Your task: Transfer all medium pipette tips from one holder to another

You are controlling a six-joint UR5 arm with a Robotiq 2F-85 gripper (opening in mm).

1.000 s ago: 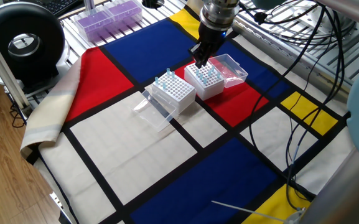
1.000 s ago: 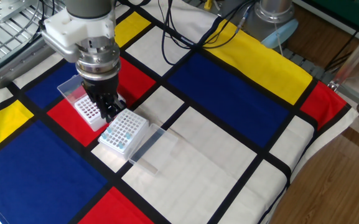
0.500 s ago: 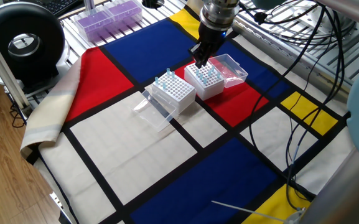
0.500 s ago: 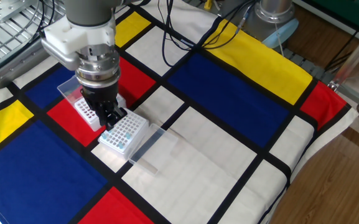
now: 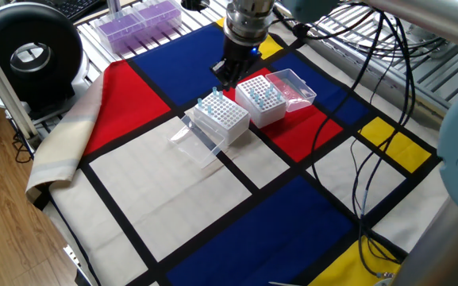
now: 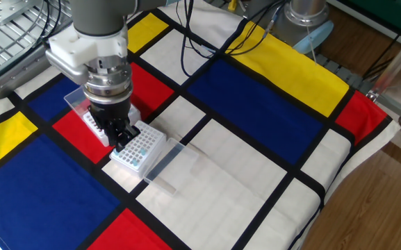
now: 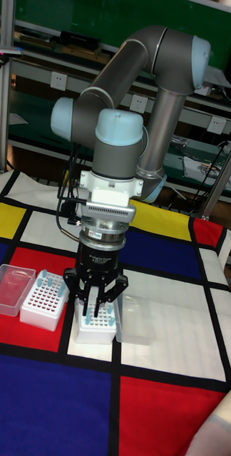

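- The table cloth (image 6: pixel 256 180), a grid of red, blue, yellow and white blocks with black lines, covers most of the table.
- The UR5 arm (image 7: pixel 158 64) reaches down from above, wrist vertical, over the two racks.
- A black round device (image 5: pixel 30 56) sits off the table's corner in one fixed view, with a purple-tinted rack (image 5: pixel 140 20) near it on the metal grating.
- Two white rack boxes stand just beside each other: the far rack (image 7: pixel 43 302) on a red block with its clear lid (image 7: pixel 7 288) open to one side, and the near rack (image 6: pixel 139 147) with its own clear lid (image 6: pixel 164 161) lying flat.
- The gripper (image 7: pixel 96 312) hangs directly over the near rack, fingers pointing down at a narrow gap; I cannot tell whether they pinch a tip.
- The medium pipette tips (image 5: pixel 270 92) stand in the far rack, and a few more (image 5: pixel 209 105) in the near rack's edge rows.
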